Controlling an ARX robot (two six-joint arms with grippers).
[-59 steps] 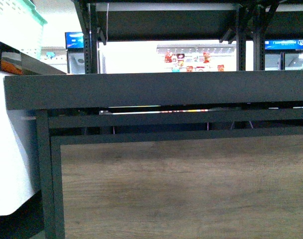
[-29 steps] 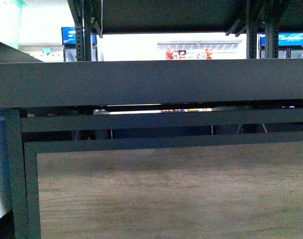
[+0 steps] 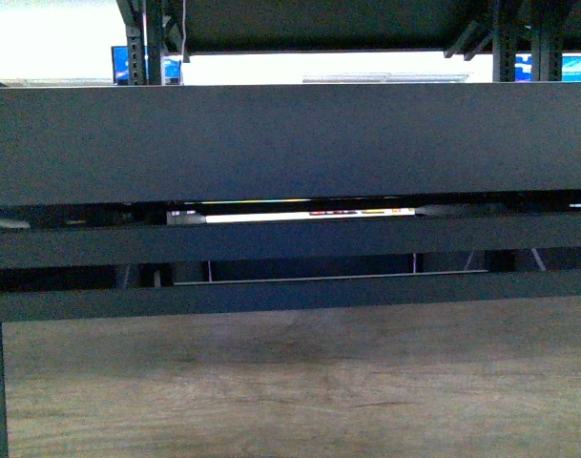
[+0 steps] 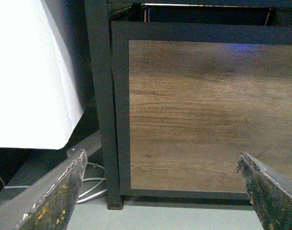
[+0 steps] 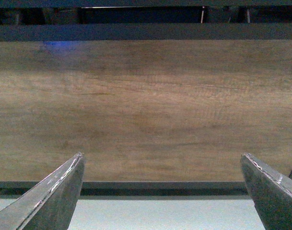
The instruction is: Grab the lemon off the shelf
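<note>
The shelf fills the front view: its black deck rim (image 3: pixel 290 143) runs across, with black rails below it and the wood-look front panel (image 3: pixel 300 386) at the bottom. The lemon is out of view; the deck top is hidden behind the rim. My left gripper (image 4: pixel 162 165) is open and empty, facing the panel's lower corner (image 4: pixel 203 115) beside a black post (image 4: pixel 100 96). My right gripper (image 5: pixel 162 165) is open and empty too, facing the wood panel (image 5: pixel 146 110) low down, near the floor.
A white unit (image 4: pixel 30 72) stands beside the shelf's post, with white cables (image 4: pixel 90 184) on the floor under it. Grey floor (image 5: pixel 150 213) lies below the panel. An upper black shelf level (image 3: pixel 319 24) hangs above the deck, with a bright store background behind.
The front view has shifted right and closer to the shelf: the rim and panel look larger, and the white unit and green basket at the left have left the picture.
</note>
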